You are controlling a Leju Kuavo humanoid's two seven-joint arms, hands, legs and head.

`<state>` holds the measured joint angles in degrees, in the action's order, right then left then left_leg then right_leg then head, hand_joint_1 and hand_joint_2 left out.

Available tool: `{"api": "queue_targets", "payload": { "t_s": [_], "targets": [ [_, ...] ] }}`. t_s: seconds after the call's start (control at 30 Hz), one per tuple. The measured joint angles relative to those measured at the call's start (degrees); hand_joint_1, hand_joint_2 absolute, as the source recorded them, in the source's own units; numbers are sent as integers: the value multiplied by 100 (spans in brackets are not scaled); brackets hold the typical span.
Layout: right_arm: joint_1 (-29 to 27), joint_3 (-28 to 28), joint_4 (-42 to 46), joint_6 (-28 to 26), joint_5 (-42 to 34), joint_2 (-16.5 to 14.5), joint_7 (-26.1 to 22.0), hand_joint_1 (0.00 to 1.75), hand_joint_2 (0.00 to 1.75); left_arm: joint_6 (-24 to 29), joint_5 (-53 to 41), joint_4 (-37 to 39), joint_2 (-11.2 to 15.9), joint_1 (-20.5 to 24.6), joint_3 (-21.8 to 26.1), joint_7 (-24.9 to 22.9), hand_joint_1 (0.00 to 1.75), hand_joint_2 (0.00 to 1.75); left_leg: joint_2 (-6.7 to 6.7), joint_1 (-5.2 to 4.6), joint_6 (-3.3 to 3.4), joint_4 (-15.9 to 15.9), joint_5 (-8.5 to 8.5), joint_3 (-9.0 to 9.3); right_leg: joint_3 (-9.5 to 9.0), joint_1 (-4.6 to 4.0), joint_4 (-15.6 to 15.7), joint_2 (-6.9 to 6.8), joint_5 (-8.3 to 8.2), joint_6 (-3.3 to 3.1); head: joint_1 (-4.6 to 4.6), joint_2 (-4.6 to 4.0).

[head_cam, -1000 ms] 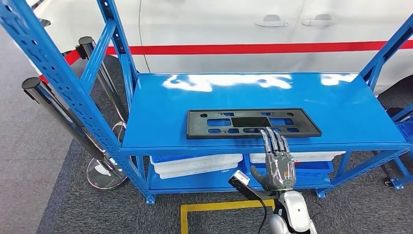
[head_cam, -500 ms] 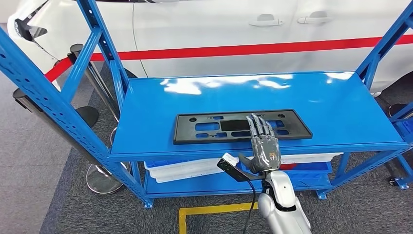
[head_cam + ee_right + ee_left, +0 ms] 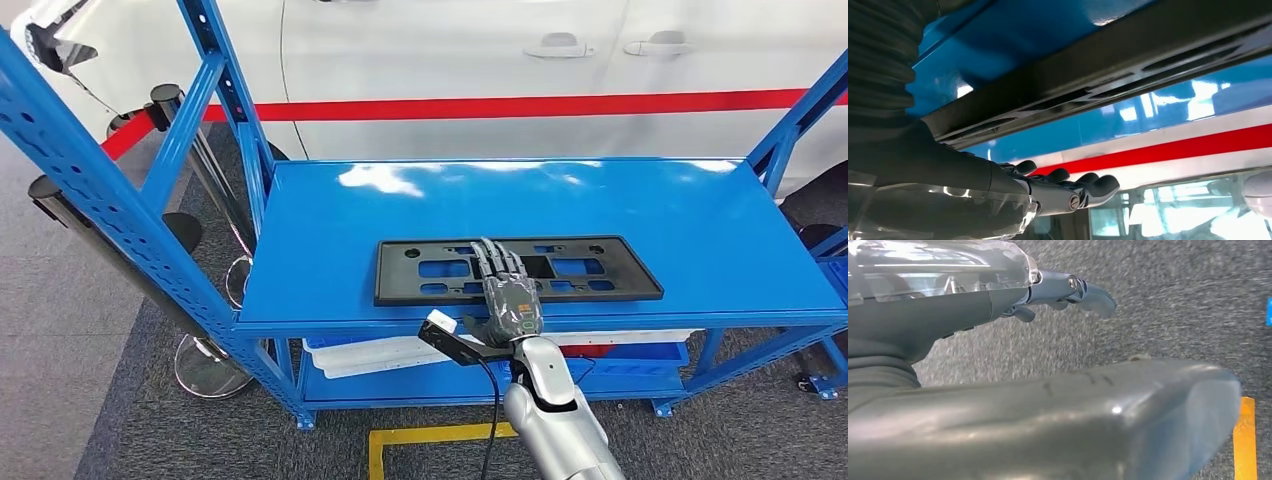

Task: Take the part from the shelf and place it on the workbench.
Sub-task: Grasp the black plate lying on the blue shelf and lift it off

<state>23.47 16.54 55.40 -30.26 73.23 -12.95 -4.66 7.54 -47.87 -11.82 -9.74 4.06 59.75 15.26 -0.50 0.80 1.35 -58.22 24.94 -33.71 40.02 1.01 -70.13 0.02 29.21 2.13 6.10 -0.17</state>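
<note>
Starting at the left, our left hand (image 3: 1068, 290) hangs by our side over grey carpet in the left wrist view, its fingers loosely extended and apart with nothing in them; we judge it idle because the reach ahead needs only one arm. A yellow floor line (image 3: 1246, 440) at that picture's edge matches the yellow marking (image 3: 440, 437) on the floor in front of the blue shelf (image 3: 320, 220) in the head view. Moving right, the part (image 3: 420, 270), a long flat black plate with rectangular cut-outs, lies flat on the shelf's top deck, close to and roughly parallel with the front edge, nearer the left upright than the right, so it can be reached from the aisle without leaning over the deck. Our right hand (image 3: 505, 290) is laid over the part's middle from the front edge, fingers stretched out and slightly spread across the cut-outs, palm down; it has not closed on anything, and we judge this as the approach to a grasp, not a hold. From above we cannot tell whether the fingers touch the plate. The right wrist view answers part of that: it looks along the hand from behind, with the part (image 3: 1128, 65) as a dark ribbed band close by the fingertips (image 3: 1098, 187), which are straight and curl round no edge. It also shows the red barrier belt in front of the white car (image 3: 450, 60) parked behind the shelf. The head view alone gives the part's whole outline and its place on the deck. No workbench can be made out.
</note>
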Motion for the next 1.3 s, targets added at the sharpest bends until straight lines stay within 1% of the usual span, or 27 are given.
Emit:
{"api": "queue_targets", "payload": {
  "t_s": [0.03, 0.07, 0.1, 0.13, 0.23, 0.27, 0.3, 0.37, 0.4, 0.43, 0.47, 0.5, 0.53, 0.6, 0.63, 0.73, 0.77, 0.83, 0.9, 0.93, 0.97, 1.0, 1.07, 1.1, 1.13, 1.23, 1.3],
  "targets": [
    [53, 12, -67, -7, 9, -25, 3, 53, 175, 36, 4, 0, -7, -1, 8, -13, 0, 0, -1, 0, -17, 2, 17, 24, -172, 2, 424, 1, -233, -19, 0, 0],
    [124, 24, -145, -26, 19, -56, 12, 96, 175, 74, 8, 0, -15, 3, 15, -21, 0, 0, 0, -8, -41, -1, 34, 39, -334, -10, 799, 2, -397, -46, 0, 0],
    [198, 35, -234, -57, 28, -88, 22, 140, 175, 108, 9, 0, -22, 10, 21, -25, 0, 0, 1, -15, -65, -2, 46, 46, -446, -25, 1062, 6, -488, -76, 1, 0],
    [272, 43, -339, -100, 38, -125, 34, 175, 175, 130, 9, 0, -26, 16, 29, -22, 0, 0, 2, -18, -94, 3, 55, 48, -491, -45, 1174, 10, -496, -109, 1, 0],
    [502, 66, -652, -213, 62, -239, 62, 175, 175, 154, 9, 0, -29, 22, 47, 9, 0, 0, 7, -11, -199, -2, 90, 63, -522, -58, 1228, 16, -496, -221, 1, 0],
    [587, 72, -743, -231, 66, -276, 71, 175, 175, 159, 9, 0, -29, 22, 52, 24, 0, 0, 10, -8, -226, -108, 161, 23, -540, -48, 1252, 14, -504, -264, 1, 0],
    [672, 77, -833, -244, 66, -312, 78, 175, 175, 164, 9, 0, -29, 22, 57, 38, 0, 0, 13, -5, -245, -329, 287, -76, -557, -39, 1272, 10, -507, -301, 2, 0],
    [827, 79, -1025, -269, 36, -371, 86, 175, 175, 174, 10, 0, -29, 20, 75, 65, 0, 0, 15, 1, -272, -1078, 638, -446, -573, -54, 1276, -1, -491, -353, 2, -1],
    [886, 79, -1120, -281, 12, -389, 83, 175, 175, 182, 11, 0, -31, 17, 87, 75, 0, 0, 16, 2, -285, -1436, 758, -636, -579, -65, 1273, -5, -483, -365, 2, -1],
    [934, 79, -1205, -292, -10, -405, 78, 175, 175, 191, 13, 0, -32, 12, 99, 81, 0, 0, 17, 2, -294, -1637, 777, -756, -586, -75, 1267, -6, -473, -372, 2, -1],
    [980, 79, -1278, -300, -24, -420, 70, 175, 175, 202, 14, 0, -33, 8, 111, 84, 0, 0, 17, 3, -297, -1612, 677, -769, -594, -81, 1258, -6, -460, -373, 2, -1],
    [1029, 79, -1339, -309, -27, -438, 62, 175, 175, 212, 16, 0, -33, 7, 123, 85, 0, 0, 20, 4, -293, -1345, 477, -662, -606, -82, 1241, -2, -442, -367, 2, 0],
    [1081, 79, -1391, -315, -28, -458, 57, 175, 175, 220, 20, 0, -33, 7, 133, 86, 0, 0, 26, 5, -281, -941, 250, -487, -616, -82, 1216, 3, -417, -354, 2, 0],
    [1190, 79, -1473, -326, -32, -488, 52, 175, 175, 228, 26, 0, -33, 16, 145, 90, 0, 0, 33, -10, -229, -285, 2, -185, -612, -104, 1154, 14, -367, -307, 2, 0],
    [1229, 79, -1508, -329, -34, -495, 51, 175, 175, 229, 28, 0, -33, 19, 148, 93, 0, 0, 32, -18, -196, -148, -15, -124, -605, -114, 1136, 17, -352, -281, 1, 0],
    [1298, 79, -1588, -341, -38, -513, 49, 175, 175, 239, 34, 0, -37, 15, 152, 98, 0, 0, 20, -14, -91, -102, -7, -106, -603, -115, 1116, 14, -324, -196, 1, 0],
    [1323, 79, -1608, -345, -44, -519, 44, 175, 175, 242, 36, 0, -39, 17, 154, 99, 0, 0, 21, -5, -57, -86, -16, -98, -575, -108, 1046, 12, -269, -162, 1, 0],
    [1379, 79, -1654, -345, -81, -523, 16, 175, 175, 252, 49, 0, -45, 25, 159, 100, 0, 0, 27, 11, -8, -65, -25, -87, -355, -83, 575, 11, 5, -96, 0, 0],
    [1414, 79, -1719, -332, -142, -523, -27, 175, 175, 286, 80, 0, -53, 28, 177, 98, 0, 0, 30, 11, 11, -65, -20, -88, 28, -63, -181, 10, 321, -53, 0, 0],
    [1420, 79, -1754, -325, -178, -524, -53, 175, 175, 314, 96, 0, -59, 27, 191, 92, 0, 0, 29, 11, 13, -65, -18, -86, 166, -54, -428, 8, 369, -42, 0, 0],
    [1427, 79, -1787, -320, -221, -528, -86, 175, 175, 347, 117, 0, -67, 27, 209, 81, 0, 0, 24, 12, 12, -66, -16, -82, 198, -45, -451, 8, 296, -42, 0, 0],
    [1438, 79, -1815, -318, -280, -534, -126, 175, 175, 381, 136, 0, -75, 27, 228, 69, 0, 0, 18, 12, 8, -66, -12, -74, 116, -39, -241, 7, 125, -52, 0, 0],
    [1478, 78, -1843, -309, -523, -554, -290, 175, 175, 442, 181, 0, -103, 27, 275, 51, 0, 0, 10, 7, -13, -67, 0, -56, -255, -44, 564, 8, -276, -102, 0, 0],
    [1494, 74, -1814, -275, -749, -565, -426, 175, 175, 469, 208, 0, -116, 28, 298, 46, 0, 0, 9, 1, -34, -69, 5, -53, -404, -61, 890, 10, -393, -132, 0, 0],
    [1492, 66, -1728, -197, -1067, -574, -597, 175, 175, 493, 239, 0, -128, 29, 323, 42, 0, 0, 11, -2, -62, -70, 9, -53, -491, -81, 1084, 13, -441, -160, 1, 0],
    [1388, 30, -986, 284, -2279, -567, -970, 175, 175, 545, 324, 0, -144, 27, 409, 31, 0, 0, 22, 13, -166, -58, 28, -32, -540, -107, 1196, 28, -454, -246, 2, -1],
    [1336, 18, -364, 605, -2895, -546, -999, 175, 175, 562, 357, 0, -149, 23, 460, 29, 0, 0, 30, 25, -212, -244, 175, -77, -600, -83, 1274, 34, -485, -320, 2, 0]
  ]
}}
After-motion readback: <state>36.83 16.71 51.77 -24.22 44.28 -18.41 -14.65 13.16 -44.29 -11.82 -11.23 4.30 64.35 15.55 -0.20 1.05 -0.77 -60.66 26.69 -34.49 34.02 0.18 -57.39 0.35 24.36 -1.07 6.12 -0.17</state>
